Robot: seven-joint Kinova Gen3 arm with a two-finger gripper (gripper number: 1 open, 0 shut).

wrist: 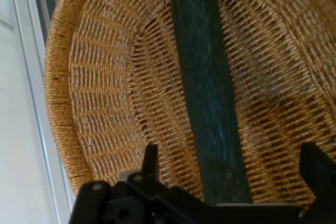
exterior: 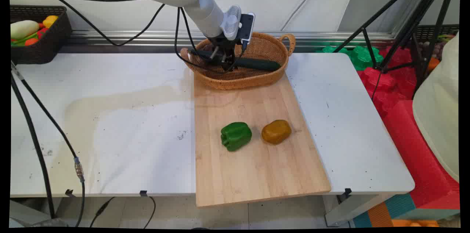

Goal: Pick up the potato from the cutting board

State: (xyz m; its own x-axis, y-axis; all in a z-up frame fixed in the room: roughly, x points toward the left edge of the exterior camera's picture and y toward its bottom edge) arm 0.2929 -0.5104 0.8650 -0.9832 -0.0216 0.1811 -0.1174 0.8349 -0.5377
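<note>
Cucumber, dark green and long, lies inside the wicker basket, running under the claw toward the basket's right wall. Ordered by size: the white tabletop carries a wooden cutting board, and the basket sits at the board's far end. On the board's middle, well apart from the basket, lie a green bell pepper and, just beside it to the right, a yellow-brown pepper; the two do not touch. A dark basket of mixed produce stands at the far left corner. The claw is lowered into the wicker basket over about the cucumber's middle. In the hand view its fingers stand apart, one on either side of the cucumber, with clear gaps to each; nothing is clamped. Judged by appearance, the cucumber is stiff, fairly light and smooth-skinned, so possibly slippery. Its narrow round body suits a hold across the width; a hold nearer mid-length would balance better than one at the end, where it may tilt.
</note>
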